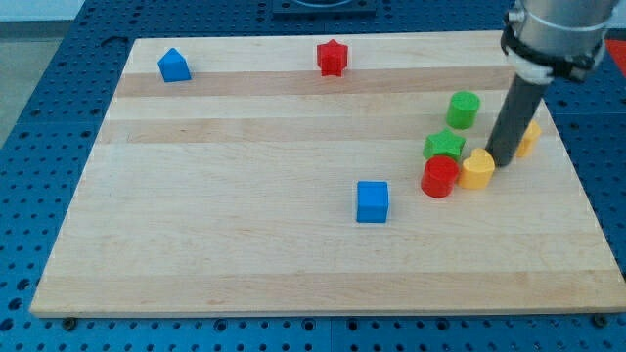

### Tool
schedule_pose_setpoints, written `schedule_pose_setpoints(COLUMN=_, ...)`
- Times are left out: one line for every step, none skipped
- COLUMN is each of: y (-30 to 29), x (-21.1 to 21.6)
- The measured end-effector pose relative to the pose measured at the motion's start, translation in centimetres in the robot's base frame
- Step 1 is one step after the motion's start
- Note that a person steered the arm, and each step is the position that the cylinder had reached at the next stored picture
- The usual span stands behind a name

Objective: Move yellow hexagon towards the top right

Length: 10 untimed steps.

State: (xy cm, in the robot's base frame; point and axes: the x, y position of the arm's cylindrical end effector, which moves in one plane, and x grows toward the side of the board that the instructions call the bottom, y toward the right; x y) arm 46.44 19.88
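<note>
My dark rod comes down from the view's top right, and my tip rests on the board between two yellow blocks. One yellow block, partly hidden behind the rod, lies just up and right of the tip and looks like the hexagon. The other yellow block, rounded and heart-like, sits just left of the tip and touches or nearly touches it. A red cylinder stands against that block's left side. A green star is just above the red cylinder.
A green cylinder stands above the green star. A blue cube sits near the board's middle. A red star and a blue pointed block lie along the top edge. The board's right edge is close to the yellow blocks.
</note>
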Motion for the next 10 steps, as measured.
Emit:
schedule_pose_setpoints(y=-0.9, x=5.5)
schedule_pose_setpoints(y=0.2, x=7.2)
schedule_pose_setpoints(y=1.6, x=1.0)
schedule_pose_setpoints(y=1.5, x=1.1)
schedule_pose_setpoints(y=1.5, x=1.1)
schedule_pose_setpoints(y=3.3, x=2.8)
schedule_pose_setpoints(y=4.3, x=2.9)
schedule_pose_setpoints(y=4.3, x=2.1)
schedule_pose_setpoints(y=4.3, x=-3.1)
schedule_pose_setpoints(y=4.3, x=-6.4)
